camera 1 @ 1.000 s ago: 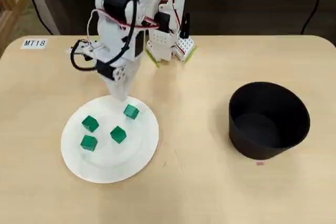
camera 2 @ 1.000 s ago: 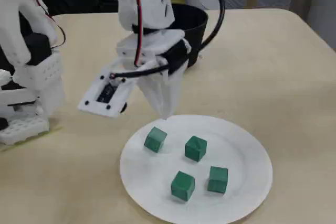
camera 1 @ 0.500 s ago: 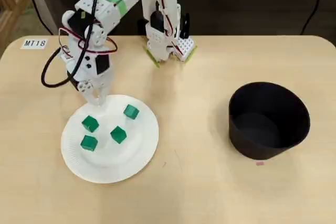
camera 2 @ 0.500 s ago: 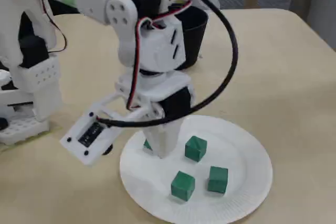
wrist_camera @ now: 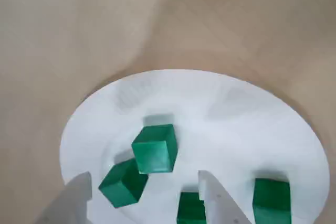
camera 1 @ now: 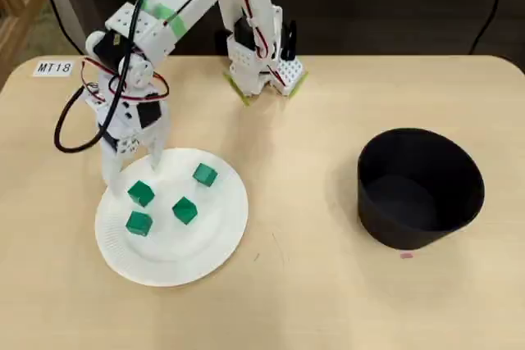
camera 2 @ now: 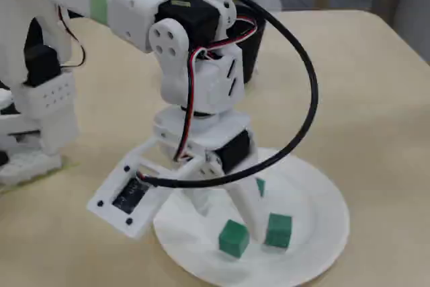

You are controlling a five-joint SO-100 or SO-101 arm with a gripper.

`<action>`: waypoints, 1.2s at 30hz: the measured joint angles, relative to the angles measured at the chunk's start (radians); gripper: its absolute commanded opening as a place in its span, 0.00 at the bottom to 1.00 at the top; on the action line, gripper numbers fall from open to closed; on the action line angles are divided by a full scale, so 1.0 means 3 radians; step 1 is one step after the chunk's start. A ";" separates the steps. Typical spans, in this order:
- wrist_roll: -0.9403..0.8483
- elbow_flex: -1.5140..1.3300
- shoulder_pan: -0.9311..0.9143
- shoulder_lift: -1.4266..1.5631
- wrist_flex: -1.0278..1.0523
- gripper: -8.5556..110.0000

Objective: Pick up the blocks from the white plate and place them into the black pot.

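Now, claw (camera 1: 130, 171) spread over the plate's far-left edge, nothing between its fingers yet.

We see the white plate (camera 1: 220, 239) on the counter (camera 1: 312, 301) with four green blocks on it: the nearest block (camera 1: 141, 193) lies just below the claw in the overhead view, toward the plate's middle, and two others (camera 1: 139, 223) (camera 1: 184, 210) sit further in, the fourth (camera 1: 205, 175) off to the right. In the wrist view the fingertips (wrist_camera: 218, 198) straddle a gap with blocks (wrist_camera: 154, 148) just ahead. Neighbours crowd close, so we judge a finger may nudge one. The black pot (camera 1: 420, 188) stands well apart, right, empty as far as we see.
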State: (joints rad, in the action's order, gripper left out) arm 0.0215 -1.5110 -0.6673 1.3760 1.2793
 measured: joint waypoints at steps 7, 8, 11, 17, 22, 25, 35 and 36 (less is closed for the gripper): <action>-0.0256 0.0291 0.0005 -0.0297 0.0041 0.37; -0.0276 0.0312 0.0005 -0.0317 0.0051 0.36; -0.0322 0.0327 0.0005 -0.0368 0.0066 0.35; -0.0337 0.0327 0.0005 -0.0486 0.0087 0.33; -0.0337 0.0327 0.0056 -0.0552 0.0056 0.30; -0.0337 0.0327 0.0066 -0.0614 0.0000 0.25; -0.0302 0.0900 0.0066 -0.0956 -0.0061 0.05; -0.0317 0.0936 0.0066 -0.0956 -0.0061 0.05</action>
State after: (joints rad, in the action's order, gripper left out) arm -0.0736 -1.2303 -0.6473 1.0891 1.2609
